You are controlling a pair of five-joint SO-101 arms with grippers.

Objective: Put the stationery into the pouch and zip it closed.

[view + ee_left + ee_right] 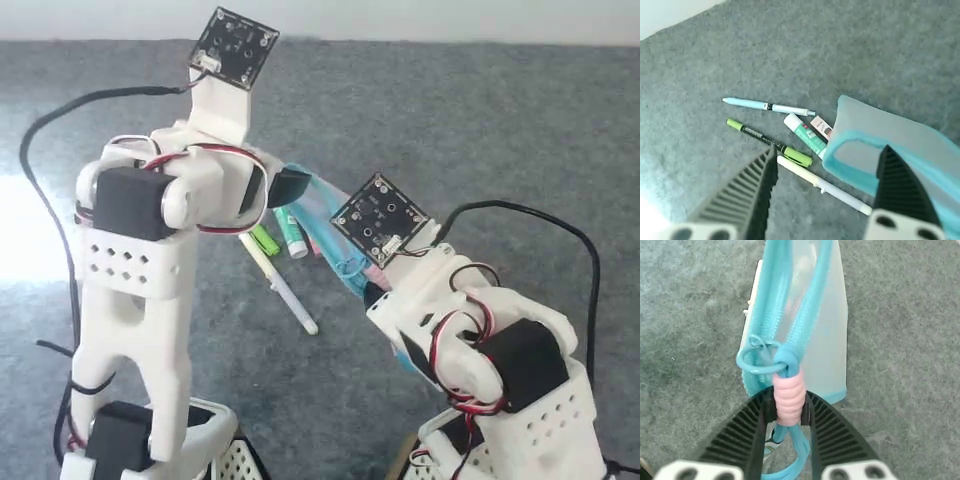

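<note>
The pouch point(822, 340) is pale translucent blue with a teal zipper, and its zipper stands open. My right gripper point(787, 407) is shut on the pink zipper tab point(788, 392) at one end. My left gripper point(829, 152) is open, and the other end of the pouch point(890, 142) lies beyond and below its fingertips. On the grey mat beside it lie a light blue pen point(767, 106), a green marker point(771, 143), a glue stick point(805, 132), a small eraser point(821, 126) and a white pen point(825, 187). From above, the pouch point(325, 205) spans between the two arms.
A grey felt mat point(480, 120) covers the table. The white pen point(285, 290) and green marker point(265, 240) lie between the arm bases. Black cables point(560, 225) loop off both arms. Open mat stretches at the far side.
</note>
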